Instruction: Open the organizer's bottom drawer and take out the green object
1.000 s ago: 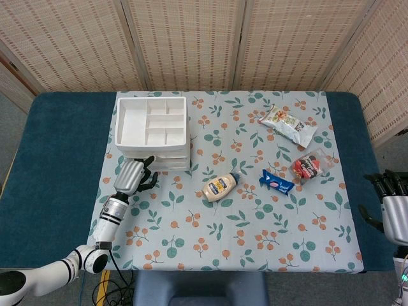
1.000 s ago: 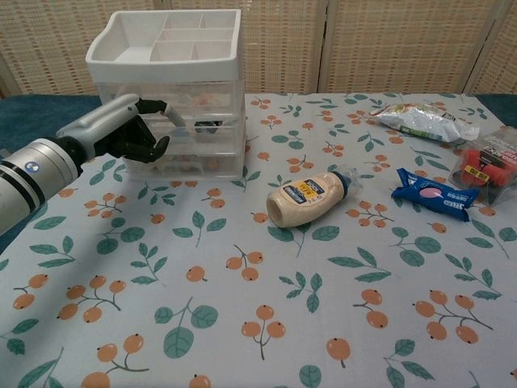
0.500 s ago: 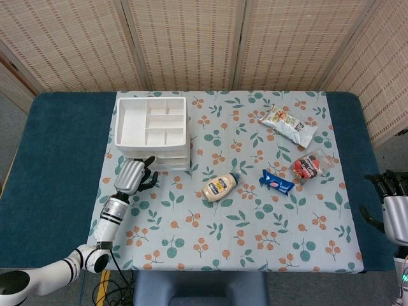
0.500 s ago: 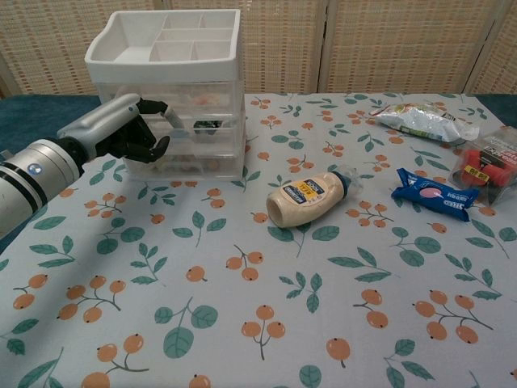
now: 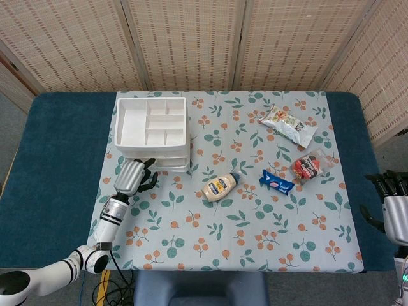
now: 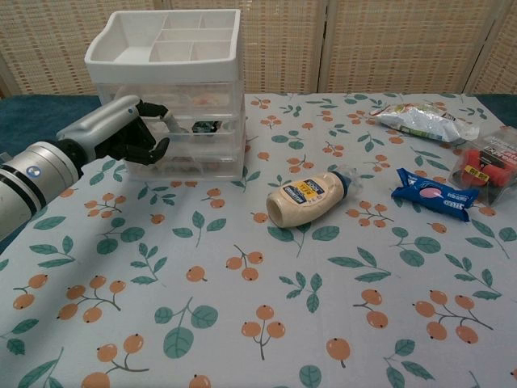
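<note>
The left hand [image 6: 121,133] is at the front of the white organizer [image 6: 166,89], near the far left corner of the flowered cloth [image 5: 255,248]. Its fingers [image 6: 149,145] are curled in at the drawer fronts, but I cannot tell if they hold a drawer. The bottom drawer [image 6: 190,162] looks shut. The green object is visible.

The organizer looks light. I think a hard pull could drag the whole box or tip it. The fingers could also catch the middle drawer by mistake.

The chest view shows the drawer fronts and curled fingers. The head view shows the right hand [image 5: 390,207] by the table's near right corner, fingers apart, holding nothing.
</note>
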`<state>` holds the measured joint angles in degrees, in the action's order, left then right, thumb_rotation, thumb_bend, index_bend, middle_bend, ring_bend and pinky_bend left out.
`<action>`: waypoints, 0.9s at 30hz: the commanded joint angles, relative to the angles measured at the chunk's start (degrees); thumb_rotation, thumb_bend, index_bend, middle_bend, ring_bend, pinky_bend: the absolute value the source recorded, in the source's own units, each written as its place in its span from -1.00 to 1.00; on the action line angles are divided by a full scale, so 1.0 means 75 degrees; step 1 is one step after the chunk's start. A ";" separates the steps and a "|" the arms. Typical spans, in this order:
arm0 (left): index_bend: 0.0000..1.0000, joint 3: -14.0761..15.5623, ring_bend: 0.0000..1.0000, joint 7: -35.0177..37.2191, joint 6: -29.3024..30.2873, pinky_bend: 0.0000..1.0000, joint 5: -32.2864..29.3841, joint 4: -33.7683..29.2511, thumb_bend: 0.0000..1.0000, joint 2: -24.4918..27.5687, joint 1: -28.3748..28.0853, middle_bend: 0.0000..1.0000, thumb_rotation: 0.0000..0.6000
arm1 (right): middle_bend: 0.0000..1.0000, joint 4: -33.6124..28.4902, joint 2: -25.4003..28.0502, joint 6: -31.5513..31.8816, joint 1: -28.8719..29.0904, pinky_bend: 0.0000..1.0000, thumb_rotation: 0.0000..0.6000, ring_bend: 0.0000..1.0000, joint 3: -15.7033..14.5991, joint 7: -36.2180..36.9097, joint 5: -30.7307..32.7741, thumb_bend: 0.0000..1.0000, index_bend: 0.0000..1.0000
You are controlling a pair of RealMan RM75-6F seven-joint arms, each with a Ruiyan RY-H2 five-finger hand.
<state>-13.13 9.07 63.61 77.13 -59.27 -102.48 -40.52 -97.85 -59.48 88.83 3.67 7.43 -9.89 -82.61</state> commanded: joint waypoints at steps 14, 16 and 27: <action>-0.16 0.0093 1.00 -0.0127 0.0152 1.00 0.0042 -0.0358 0.07 0.0159 0.0153 0.92 1.00 | -0.48 0.0016 -0.0006 -0.0019 0.0004 -0.49 1.00 -0.67 0.0003 0.0053 0.0002 -0.43 -0.60; -0.16 0.0109 1.00 -0.0148 0.0170 1.00 0.0043 -0.0411 0.07 0.0182 0.0180 0.92 1.00 | -0.48 0.0014 0.0000 -0.0019 0.0003 -0.49 1.00 -0.67 0.0002 0.0072 -0.0004 -0.43 -0.60; -0.14 0.0290 1.00 -0.0283 0.0231 1.00 0.0110 -0.0757 0.07 0.0375 0.0364 0.92 1.00 | -0.48 0.0014 0.0017 -0.0059 0.0002 -0.49 1.00 -0.67 -0.0011 0.0157 0.0002 -0.43 -0.60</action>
<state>-11.08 7.07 65.27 77.86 -64.80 -99.77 -37.91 -97.74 -59.36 88.39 3.68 7.35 -8.72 -82.60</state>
